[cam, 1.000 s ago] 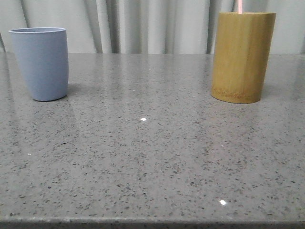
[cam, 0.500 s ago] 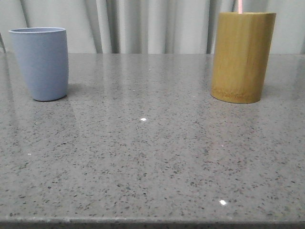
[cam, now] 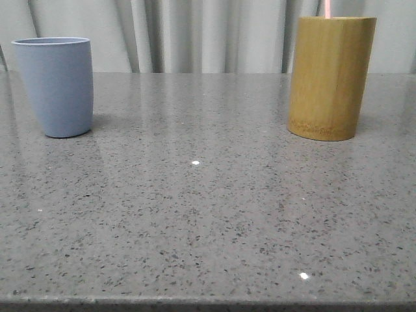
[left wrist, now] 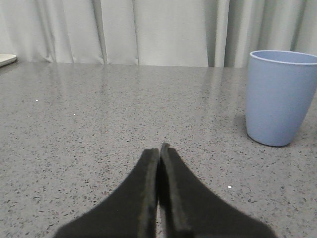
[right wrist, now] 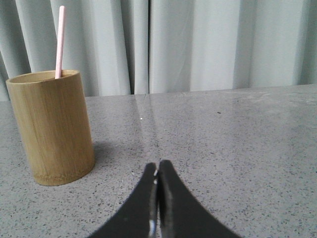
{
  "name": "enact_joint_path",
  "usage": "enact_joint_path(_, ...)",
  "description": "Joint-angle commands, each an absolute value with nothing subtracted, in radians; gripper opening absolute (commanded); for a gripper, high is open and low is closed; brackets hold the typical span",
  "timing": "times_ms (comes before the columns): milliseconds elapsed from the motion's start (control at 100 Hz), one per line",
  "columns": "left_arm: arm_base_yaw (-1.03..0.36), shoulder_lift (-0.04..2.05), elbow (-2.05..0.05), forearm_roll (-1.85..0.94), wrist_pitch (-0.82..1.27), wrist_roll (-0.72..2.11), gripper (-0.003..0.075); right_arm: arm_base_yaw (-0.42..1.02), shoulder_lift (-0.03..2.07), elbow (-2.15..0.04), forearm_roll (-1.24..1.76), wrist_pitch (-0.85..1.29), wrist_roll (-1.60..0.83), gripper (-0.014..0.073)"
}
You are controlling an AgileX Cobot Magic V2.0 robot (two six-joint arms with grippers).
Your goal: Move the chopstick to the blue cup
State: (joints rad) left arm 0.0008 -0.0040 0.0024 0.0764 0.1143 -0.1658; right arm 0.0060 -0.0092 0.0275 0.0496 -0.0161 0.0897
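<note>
With chopstick (right wrist: 60,42) parked upright in bamboo cylinder (right wrist: 52,127), well off to one side of right gripper (right wrist: 158,174) fingertips, and blue cup (left wrist: 280,97) empty beside left gripper (left wrist: 159,151), both pinched closed, holding nothing, nothing started.

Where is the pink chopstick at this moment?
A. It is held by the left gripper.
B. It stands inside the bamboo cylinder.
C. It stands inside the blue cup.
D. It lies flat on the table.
B. In the right wrist view the chopstick rises out of the open top of the bamboo cylinder, while the blue cup shows nothing sticking out above its rim.
</note>
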Motion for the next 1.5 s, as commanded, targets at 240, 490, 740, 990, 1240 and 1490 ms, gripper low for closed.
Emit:
enact_joint_path(240, 0.001, -0.039, 0.011, 0.071, 0.02, -0.177, -0.0019, 0.0, -0.032, 0.028, 0.041, -0.082, 0.087, -0.0096)
enact_joint_path(490, -0.001, -0.038, -0.041, 0.0, 0.042, -0.177, -0.0019, 0.0, -0.029, -0.035, 0.042, 0.03, 0.087, -0.0097)
enact_joint_path(740, -0.001, 0.057, -0.255, 0.0, 0.258, -0.177, -0.0019, 0.0, 0.053, -0.217, 0.042, 0.242, 0.087, -0.0097)
enact_joint_path(990, -0.001, 0.246, -0.475, -0.011, 0.26, -0.177, -0.0019, 0.0, 0.23, -0.432, 0.042, 0.373, 0.087, -0.0095)
enact_joint_path(1240, -0.001, 0.459, -0.64, -0.016, 0.281, -0.177, -0.0018, 0.0, 0.444, -0.621, 0.042, 0.447, 0.087, -0.0091)
enact_joint_path(1490, -0.001, 0.618, -0.733, -0.016, 0.323, -0.167, 0.0242, 0.0, 0.567, -0.705, 0.042, 0.453, 0.086, 0.0197)
